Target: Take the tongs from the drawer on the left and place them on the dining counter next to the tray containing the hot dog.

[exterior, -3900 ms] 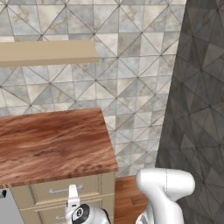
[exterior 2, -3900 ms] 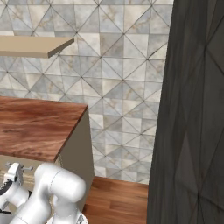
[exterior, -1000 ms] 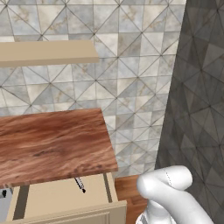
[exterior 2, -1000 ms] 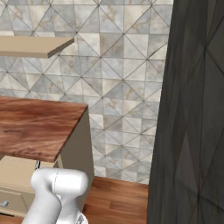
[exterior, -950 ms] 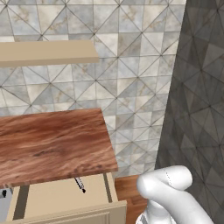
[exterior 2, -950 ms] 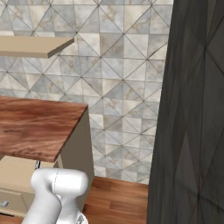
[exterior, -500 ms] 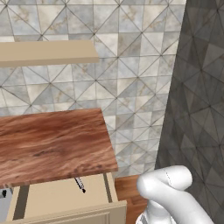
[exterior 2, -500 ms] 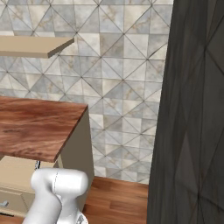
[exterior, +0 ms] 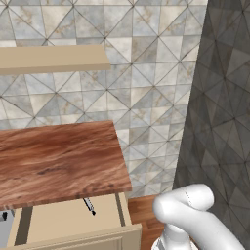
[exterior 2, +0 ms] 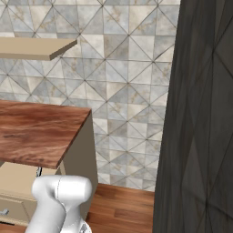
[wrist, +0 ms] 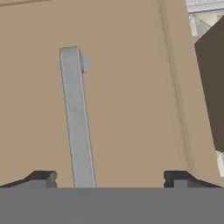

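Note:
The drawer stands pulled out under a wood-grain counter top. Inside it lie the tongs, a slim silver end with a black tip, the rest hidden under the counter. In the right base view the drawer and a bit of the tongs show past the counter's edge. My gripper is open in front of the beige drawer front. The silver bar handle runs between the fingertips, touching neither. The dining counter, tray and hot dog are out of view.
A beige shelf hangs on the tiled wall above the counter. A tall dark stone-patterned wall rises at the right, with a strip of wooden floor between it and the cabinet. My white arm bends low beside the drawer.
The drawer, shut in the oldest frames, now stands pulled out with the tongs showing inside. Over the last second the base views look the same.

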Robot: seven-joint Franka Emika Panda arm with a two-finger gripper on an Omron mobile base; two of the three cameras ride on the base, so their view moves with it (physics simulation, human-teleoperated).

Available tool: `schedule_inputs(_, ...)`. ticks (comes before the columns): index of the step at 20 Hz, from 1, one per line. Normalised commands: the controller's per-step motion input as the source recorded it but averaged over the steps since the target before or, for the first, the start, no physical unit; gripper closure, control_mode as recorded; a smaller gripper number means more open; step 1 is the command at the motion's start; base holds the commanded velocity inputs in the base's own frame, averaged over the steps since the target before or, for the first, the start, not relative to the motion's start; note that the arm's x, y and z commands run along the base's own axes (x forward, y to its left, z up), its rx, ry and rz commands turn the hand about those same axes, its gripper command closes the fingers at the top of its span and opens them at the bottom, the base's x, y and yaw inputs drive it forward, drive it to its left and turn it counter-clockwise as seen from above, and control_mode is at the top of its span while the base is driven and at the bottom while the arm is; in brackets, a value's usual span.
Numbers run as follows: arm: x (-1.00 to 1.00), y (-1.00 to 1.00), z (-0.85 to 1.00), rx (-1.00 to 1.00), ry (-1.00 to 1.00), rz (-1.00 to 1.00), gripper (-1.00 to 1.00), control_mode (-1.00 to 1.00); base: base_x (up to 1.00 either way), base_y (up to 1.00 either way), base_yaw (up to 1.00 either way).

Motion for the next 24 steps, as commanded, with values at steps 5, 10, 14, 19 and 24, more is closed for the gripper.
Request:
schedule_inputs(5, -0.16, 0.0, 0.62, 0.07, 0.03, 0.0, -1.0, -1.0, 0.0, 0.0, 0.0)
schedule_inputs(10, -0.02, 0.0, 0.65, 0.08, 0.05, 0.0, -1.0, -1.0, 0.0, 0.0, 0.0)
schedule_inputs(14, 0.0, 0.0, 0.48, 0.11, 0.05, 0.0, -1.0, -1.0, 0.0, 0.0, 0.0)
schedule_inputs(19, -0.02, -0.02, 0.32, 0.12, 0.05, 0.0, -1.0, -1.0, 0.0, 0.0, 0.0)
schedule_inputs(24, -0.07, -0.01, 0.34, 0.1, 0.07, 0.0, -1.0, -1.0, 0.0, 0.0, 0.0)
